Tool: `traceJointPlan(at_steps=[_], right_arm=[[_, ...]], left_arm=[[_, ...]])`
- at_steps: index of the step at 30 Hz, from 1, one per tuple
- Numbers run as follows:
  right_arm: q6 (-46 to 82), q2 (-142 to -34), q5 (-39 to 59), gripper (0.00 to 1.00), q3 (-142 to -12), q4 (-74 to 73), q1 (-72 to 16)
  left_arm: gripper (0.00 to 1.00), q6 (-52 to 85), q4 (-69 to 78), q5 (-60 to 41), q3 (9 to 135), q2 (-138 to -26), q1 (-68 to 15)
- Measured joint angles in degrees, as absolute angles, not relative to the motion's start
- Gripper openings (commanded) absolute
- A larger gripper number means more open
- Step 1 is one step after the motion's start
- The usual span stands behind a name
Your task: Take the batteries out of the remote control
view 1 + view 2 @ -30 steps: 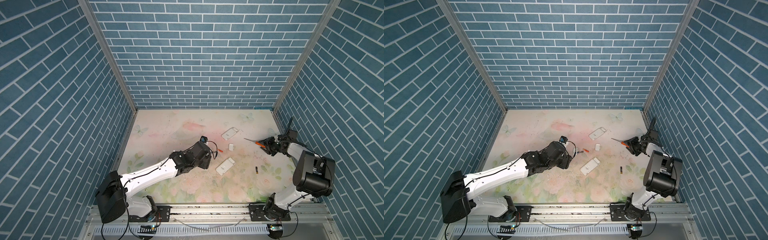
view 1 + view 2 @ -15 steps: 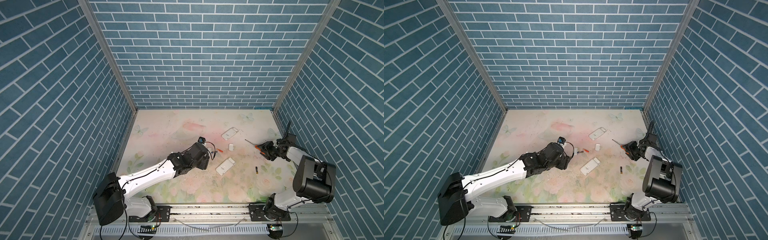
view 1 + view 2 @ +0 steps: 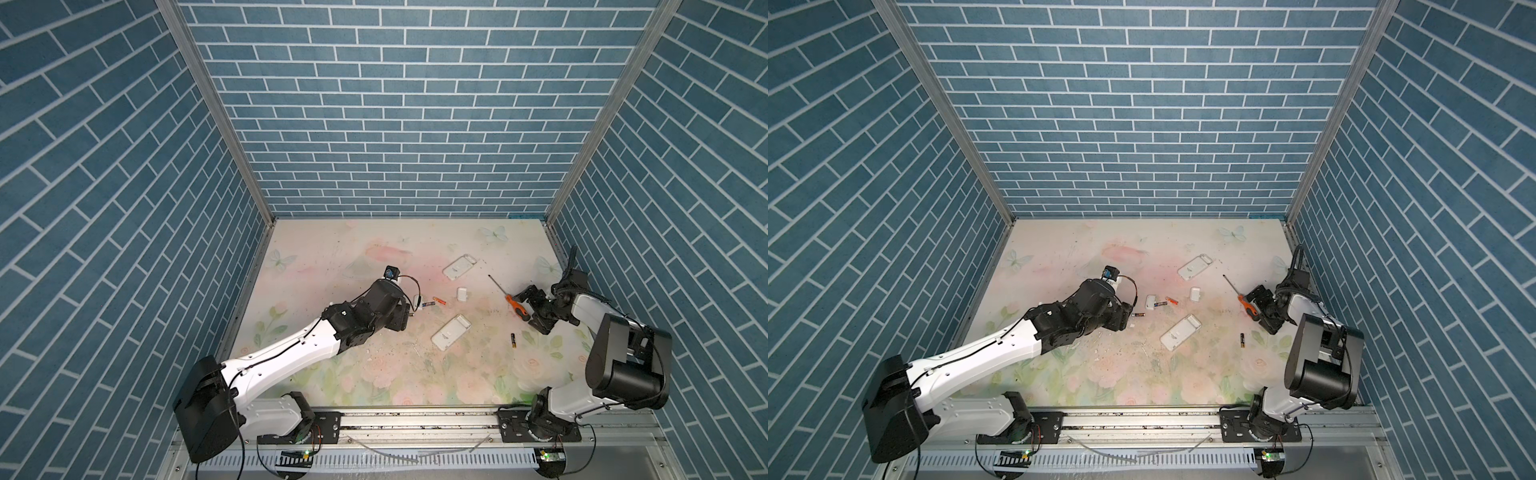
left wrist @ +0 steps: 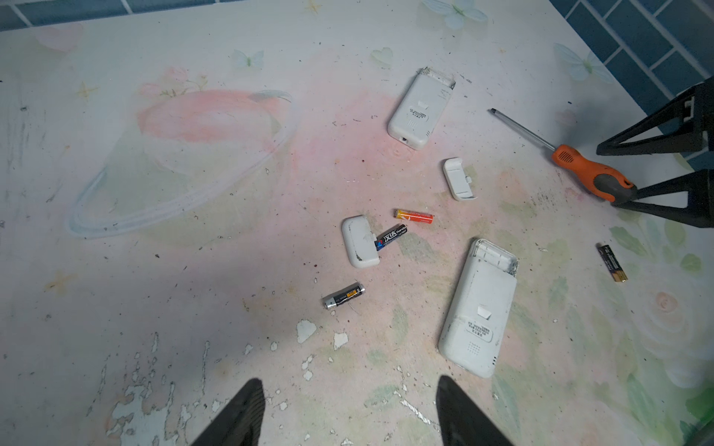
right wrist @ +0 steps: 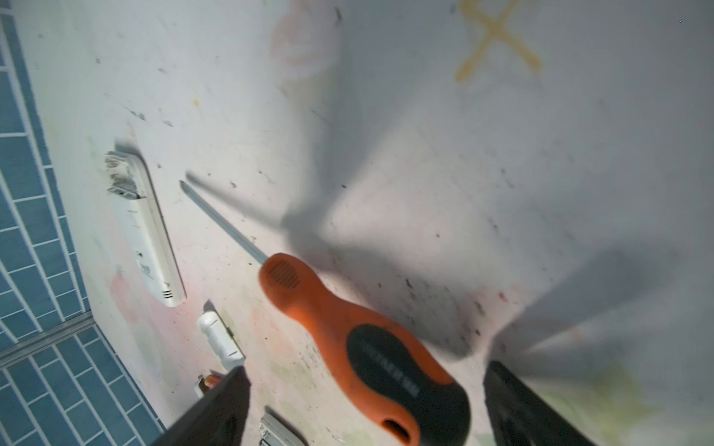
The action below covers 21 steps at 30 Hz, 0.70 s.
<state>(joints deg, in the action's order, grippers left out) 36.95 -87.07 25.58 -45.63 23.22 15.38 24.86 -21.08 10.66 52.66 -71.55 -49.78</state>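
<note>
The batteries [image 4: 344,295], four small thin cylinder cells in black, gold and orange, all lay loose on the counter, so I judged the unloading itself done.

The pale floral-printed counter [image 3: 374,249] carried everything. The black two-fingered left gripper [image 4: 347,386] hung above it with its jaws parted and nothing between them. The right gripper [image 5: 363,368] had just let go: a second earlier it was clamped on the tool, and now its jaws stood wide, with a gap on each side of the handle. That release read as the tool being put down, its prying work over.

Two white plastic remote controls lay back-up with their end bays uncovered and, as far as I could see, empty. One [image 4: 479,309] lay just ahead of the left gripper, the other [image 4: 421,110] far ahead of it. The long screwdriver [image 5: 347,336] with the orange-and-black handle lay flat between the right gripper's jaws, its shaft pointing away. Two small white rectangular covers lay off the remotes, one [image 4: 359,241] straight ahead of the left gripper, one [image 4: 458,179] further on.

The black-and-silver cell lay nearest ahead of the left gripper. The black blue-labelled cell [image 4: 391,237] touched the nearer cover, with the mostly orange cell [image 4: 413,216] just beyond it. The dark gold-tipped cell [image 4: 612,262] lay near the right gripper, well apart from the rest.
</note>
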Motion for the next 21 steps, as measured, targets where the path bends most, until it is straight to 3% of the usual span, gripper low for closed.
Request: traceJointPlan(at_steps=[11,13,15,21], right_arm=[[35.7,-77.1,16.0,0.99,-45.6,28.0,13.2],[35.4,-75.6,14.9,0.99,-45.6,28.1,12.9],[34.5,-74.4,14.1,0.99,-45.4,28.0,12.6],[32.9,-71.3,13.0,0.99,-43.0,27.3,12.1]], left_arm=[[0.78,23.7,-21.1,10.9,51.1,-68.2,-42.2],[0.81,23.5,-21.2,10.9,50.6,-67.0,-39.6],[0.99,23.2,-21.3,11.1,50.2,-66.0,-37.5],[1.00,22.9,-22.8,13.2,50.0,-63.4,-32.4]])
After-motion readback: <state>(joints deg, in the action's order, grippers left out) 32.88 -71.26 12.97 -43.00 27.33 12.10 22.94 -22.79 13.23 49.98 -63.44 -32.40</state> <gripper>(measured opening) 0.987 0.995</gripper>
